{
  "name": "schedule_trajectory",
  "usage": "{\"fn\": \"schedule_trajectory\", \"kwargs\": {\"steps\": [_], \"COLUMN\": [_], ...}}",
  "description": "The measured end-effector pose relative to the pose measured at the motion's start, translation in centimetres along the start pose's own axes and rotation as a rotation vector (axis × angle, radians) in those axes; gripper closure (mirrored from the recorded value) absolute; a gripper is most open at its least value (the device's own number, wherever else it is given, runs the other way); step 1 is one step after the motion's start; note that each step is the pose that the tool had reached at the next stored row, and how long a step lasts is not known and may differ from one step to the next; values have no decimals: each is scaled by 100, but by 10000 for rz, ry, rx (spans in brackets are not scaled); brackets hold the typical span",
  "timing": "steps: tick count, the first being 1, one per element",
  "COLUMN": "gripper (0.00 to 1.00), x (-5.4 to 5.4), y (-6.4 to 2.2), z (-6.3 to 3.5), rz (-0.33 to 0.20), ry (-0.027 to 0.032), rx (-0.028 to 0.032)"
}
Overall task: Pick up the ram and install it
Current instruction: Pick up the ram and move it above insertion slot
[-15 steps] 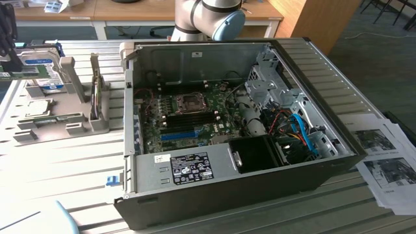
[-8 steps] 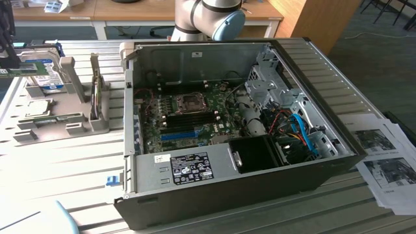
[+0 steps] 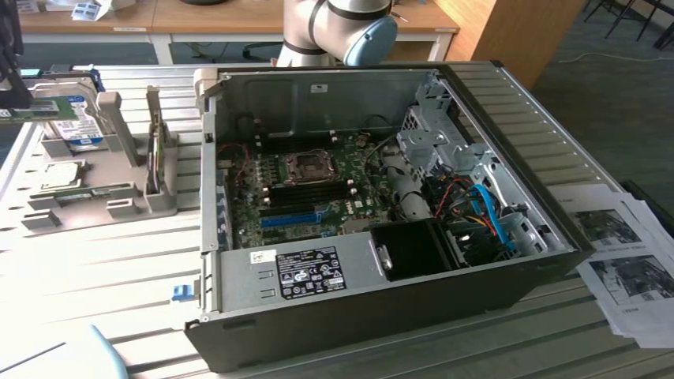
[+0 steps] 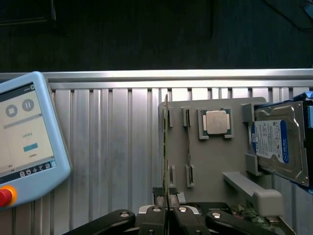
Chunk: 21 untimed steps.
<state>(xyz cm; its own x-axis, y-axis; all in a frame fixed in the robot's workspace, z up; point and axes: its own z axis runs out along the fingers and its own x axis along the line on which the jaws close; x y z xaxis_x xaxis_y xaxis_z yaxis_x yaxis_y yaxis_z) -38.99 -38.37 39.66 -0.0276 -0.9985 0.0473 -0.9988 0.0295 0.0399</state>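
**1. Room.** The cell stood in an office-type workspace. Desks (image 3: 232,17) were behind the arm and dark carpet lay beyond the bench.

**2. Surface.** The table (image 3: 126,276) was ribbed aluminium, hard and level. Printed sheets (image 3: 632,268) lay at the exterior view's right, and a teach pendant (image 4: 24,142) rested on the ribs.

**3. Case.** The computer case (image 3: 368,324) lay on its side with the motherboard (image 3: 316,185) exposed. Its dark memory slots appeared empty, so installation was judged not yet done.

**4. Fixture.** A grey fixture (image 4: 215,166) stood beside the case at the exterior view's left (a hard drive (image 4: 276,142) and a CPU (image 4: 216,122) occupied its other bays).

**5. Ram.** The ram (image 4: 166,142) hung over the fixture, edge-on to the wrist camera. In the exterior view it appeared to be lifted clear of its slot. It was judged light, thin and stiff, but fragile:
- Bending loads or pressure on the chips could damage it.
- The correct hold was across the flat faces near one short end, leaving the contact edge free.

**6. Gripper.** The gripper (image 4: 167,203) had its fingers drawn narrow, clamping one end of the ram with a pad on each face.
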Motion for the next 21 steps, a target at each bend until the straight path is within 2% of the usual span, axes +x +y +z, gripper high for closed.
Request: {"fn": "schedule_trajectory", "kwargs": {"steps": [6, 13, 21], "gripper": [89, 89, 89], "x": [3, 3, 1], "y": [2, -1, -61], "z": [-59, -63, -64], "rz": [0, -1, 0], "ry": [0, 1, -1], "rx": [1, -1, 1]}}
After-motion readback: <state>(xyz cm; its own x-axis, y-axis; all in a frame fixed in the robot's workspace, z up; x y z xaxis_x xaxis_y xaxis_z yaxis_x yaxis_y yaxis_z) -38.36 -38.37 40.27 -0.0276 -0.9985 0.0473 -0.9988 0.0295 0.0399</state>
